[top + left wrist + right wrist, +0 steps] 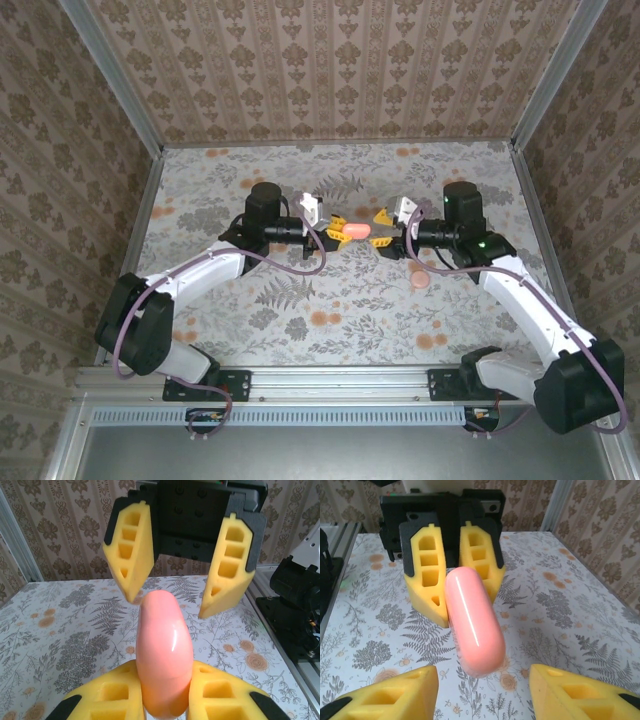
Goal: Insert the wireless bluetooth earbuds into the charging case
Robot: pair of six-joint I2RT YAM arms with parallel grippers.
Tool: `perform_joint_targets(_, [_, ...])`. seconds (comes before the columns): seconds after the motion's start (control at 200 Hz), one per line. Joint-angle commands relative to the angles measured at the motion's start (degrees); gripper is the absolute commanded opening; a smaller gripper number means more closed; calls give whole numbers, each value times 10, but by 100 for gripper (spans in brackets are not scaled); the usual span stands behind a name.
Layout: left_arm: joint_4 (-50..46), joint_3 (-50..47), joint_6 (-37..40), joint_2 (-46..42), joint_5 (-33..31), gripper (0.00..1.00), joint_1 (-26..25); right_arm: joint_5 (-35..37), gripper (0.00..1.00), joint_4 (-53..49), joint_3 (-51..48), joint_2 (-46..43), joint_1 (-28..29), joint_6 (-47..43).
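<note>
At frame centre, the left gripper is clamping the charging case aloft, presenting its free end, probably for lid opening. The right gripper is facing it unclenched, grasping nothing.

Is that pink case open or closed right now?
Shut, it seems: the charging case, clamped in the left gripper, looks like one smooth capsule, no lid raised.

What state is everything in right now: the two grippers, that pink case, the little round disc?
left gripper: shut on one end of the charging case.
right gripper: open, fingers spread at the case's free end, not touching it.
charging case: lid shut, held in the air between the grippers.
pale-pink disc: lying flat on the table, untouched.
</note>
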Motion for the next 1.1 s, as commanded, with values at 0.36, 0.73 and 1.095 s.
perform_joint_targets(0.36, [25,-2,-12,-16,5,14,2,-19,44,20,45,61,32,-48])
perform_joint_targets(0.73, [24,-6,-16,-15,2,14,2,-25,28,13,52,67,34,-60])
perform_joint_targets(1.095, [2,-12,1,-25,-25,47,2,-13,21,-42,69,72,33,-92])
